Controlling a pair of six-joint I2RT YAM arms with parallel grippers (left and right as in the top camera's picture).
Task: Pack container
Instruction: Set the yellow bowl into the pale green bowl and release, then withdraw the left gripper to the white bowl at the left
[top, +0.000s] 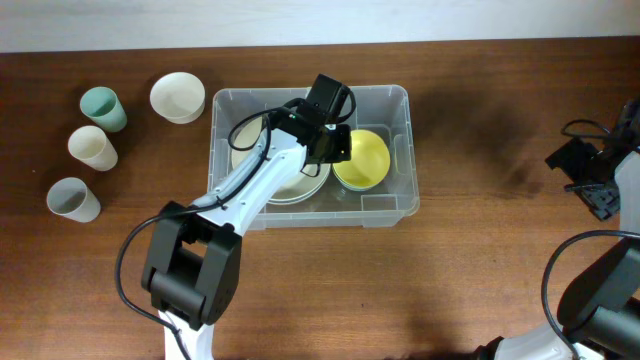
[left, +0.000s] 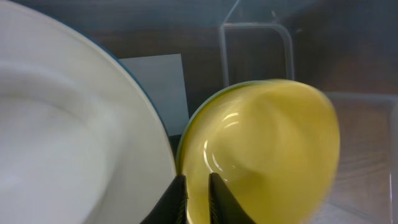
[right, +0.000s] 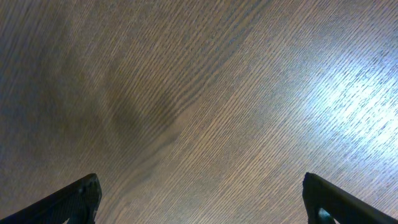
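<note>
Overhead: large clear plastic rectangular bin (top: 385, 205) on wooden counter (top: 480, 280) holds pale plate (left: 62, 124) and round yellow bowl (left: 273, 143). Left tool (left: 196, 183) straddles bowl rim; gripping or freed, cannot tell. Right tool (right: 202, 196) spread, empty. Step likely bowl placement; next needs full release, lift clear

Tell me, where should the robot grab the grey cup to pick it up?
Probably the rim of the grey cup, pinched from straight above with one finger inside and one outside. It stands upright with its mouth open upward, and the cream cup stands apart behind it, so the top is free.
</note>
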